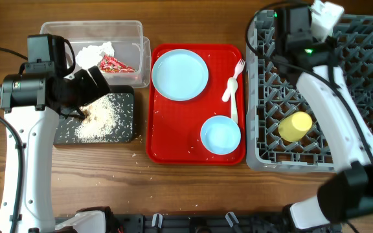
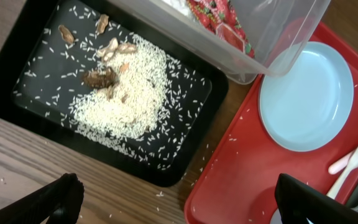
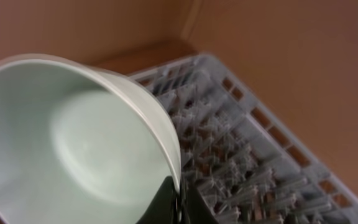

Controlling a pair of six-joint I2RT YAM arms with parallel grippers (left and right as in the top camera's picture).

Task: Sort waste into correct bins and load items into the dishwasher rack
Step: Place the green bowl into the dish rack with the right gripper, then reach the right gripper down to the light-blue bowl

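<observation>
Right claw [image 3: 179, 202]: is gripping the rim of a pale blue bowl [image 3: 73, 143], closed tight on it, and is holding it tipped on edge above the far part of the dishwasher rack [image 3: 253, 155], right of the red tray [image 1: 173, 150].
Left claw [image 2: 182, 202]: is hanging spread wide with nothing between its fingers, above the black tub [image 1: 125, 133], left of the red tray.
Black tub: is lying just beside the red tray's left edge and is carrying a heap of rice grains [image 1: 99, 118] with brown food bits [image 2: 98, 78].
Clear tub [image 1: 89, 29]: is sitting by the red tray's far left corner and is holding the red wrapper [image 1: 115, 63] and the white tissue [image 1: 92, 53].
Plate [image 1: 180, 73]: is lying flat on the red tray's far left part.
Second bowl [image 1: 220, 136]: is sitting upright on the red tray's near right part.
Fork [image 1: 233, 81]: is lying along the red tray's right side, tines pointing to the far edge.
Yellow cup [image 1: 295, 126]: is resting among the pegs in the rack's near part, right of the red tray.
Stray grains: are lying scattered on the red tray and on the wood near it.
</observation>
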